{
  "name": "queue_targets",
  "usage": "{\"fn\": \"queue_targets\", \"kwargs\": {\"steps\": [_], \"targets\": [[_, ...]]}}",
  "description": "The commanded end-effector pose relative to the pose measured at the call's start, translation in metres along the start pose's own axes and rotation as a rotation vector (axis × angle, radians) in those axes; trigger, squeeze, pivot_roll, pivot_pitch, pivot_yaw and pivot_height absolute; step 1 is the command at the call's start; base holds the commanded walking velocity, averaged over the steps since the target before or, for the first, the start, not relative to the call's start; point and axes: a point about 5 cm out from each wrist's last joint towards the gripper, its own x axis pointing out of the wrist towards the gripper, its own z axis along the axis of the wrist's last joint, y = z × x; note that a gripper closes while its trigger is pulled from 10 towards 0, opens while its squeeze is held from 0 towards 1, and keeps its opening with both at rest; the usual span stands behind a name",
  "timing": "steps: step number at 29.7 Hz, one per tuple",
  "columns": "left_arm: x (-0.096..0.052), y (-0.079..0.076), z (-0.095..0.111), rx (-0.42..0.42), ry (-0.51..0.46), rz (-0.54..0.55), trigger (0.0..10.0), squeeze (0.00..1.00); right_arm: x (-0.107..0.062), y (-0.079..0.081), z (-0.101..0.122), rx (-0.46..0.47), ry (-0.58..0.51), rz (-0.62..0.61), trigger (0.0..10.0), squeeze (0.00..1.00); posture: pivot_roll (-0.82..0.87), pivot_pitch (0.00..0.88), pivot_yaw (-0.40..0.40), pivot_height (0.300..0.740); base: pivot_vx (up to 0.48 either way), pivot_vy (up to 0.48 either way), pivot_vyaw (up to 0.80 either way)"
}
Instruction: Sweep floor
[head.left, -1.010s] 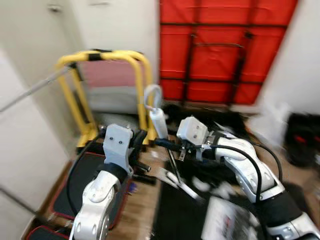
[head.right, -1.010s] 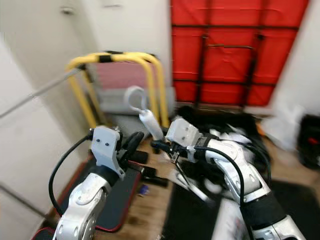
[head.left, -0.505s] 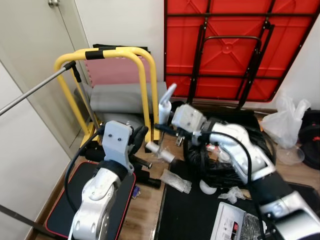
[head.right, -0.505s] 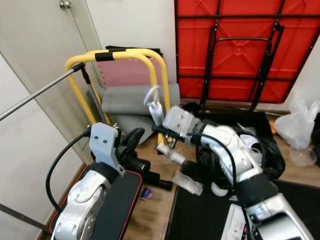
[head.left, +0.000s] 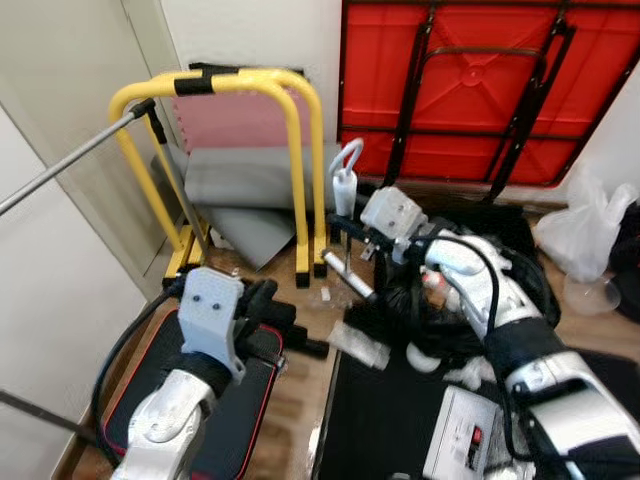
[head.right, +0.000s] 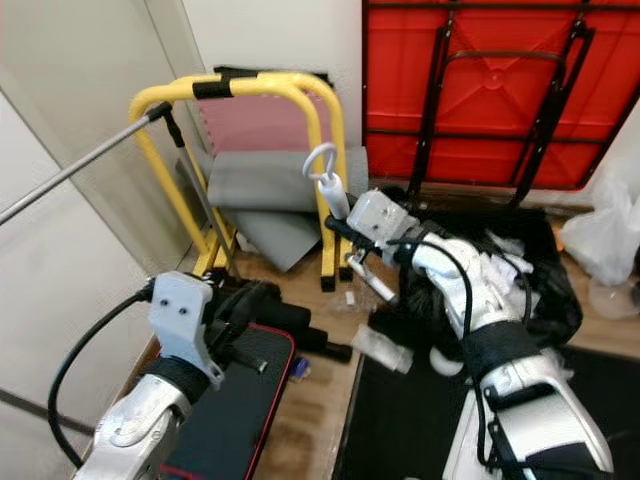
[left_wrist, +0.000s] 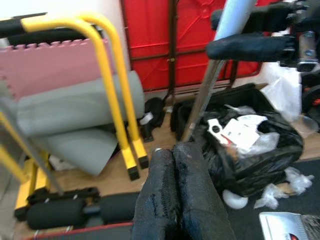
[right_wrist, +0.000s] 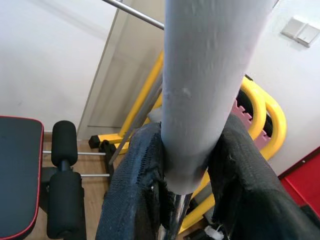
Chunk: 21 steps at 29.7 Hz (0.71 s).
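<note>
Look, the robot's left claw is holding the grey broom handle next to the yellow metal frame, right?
Not the left one. The right claw is shut on the grey broom handle, as the right wrist view shows. The left claw is shut on nothing. The handle is indeed next to the yellow metal frame.

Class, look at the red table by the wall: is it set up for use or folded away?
Folded away. The red table stands on edge against the wall, its black legs lying flat against the underside.
</note>
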Motion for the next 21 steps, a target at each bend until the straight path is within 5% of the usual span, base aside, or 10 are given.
{"fn": "queue_targets", "kwargs": {"steps": [1,14,15,18,19,21], "targets": [[-0.005,0.004,0.000,0.002,0.016,0.033,10.0,0.00,0.004,-0.011,0.020,-0.044,-0.112,-0.030,10.0,0.00,0.02,0.221,0.027,0.740,0.000,0.000,0.00],[-0.022,0.007,0.009,0.010,0.064,0.053,10.0,0.00,0.017,-0.006,0.019,-0.088,-0.163,0.035,10.0,0.00,0.08,0.289,0.053,0.740,0.000,0.000,0.00],[-0.023,0.007,0.010,0.010,0.068,0.054,10.0,0.00,0.018,-0.004,0.017,-0.092,-0.158,0.049,7.6,0.00,0.09,0.298,0.057,0.740,0.000,0.000,0.00],[-0.025,0.007,0.010,0.009,0.072,0.054,10.0,0.00,0.018,-0.002,0.016,-0.100,-0.149,0.063,7.6,0.00,0.10,0.304,0.058,0.740,0.000,0.000,0.00],[-0.026,0.007,0.011,0.008,0.075,0.054,10.0,0.00,0.019,0.000,0.015,-0.110,-0.144,0.076,0.0,0.00,0.10,0.312,0.061,0.740,0.000,0.000,0.00],[-0.028,0.007,0.012,0.008,0.080,0.055,10.0,0.00,0.019,0.003,0.013,-0.142,-0.132,0.100,0.0,0.00,0.11,0.320,0.063,0.740,0.000,0.000,0.00]]}}
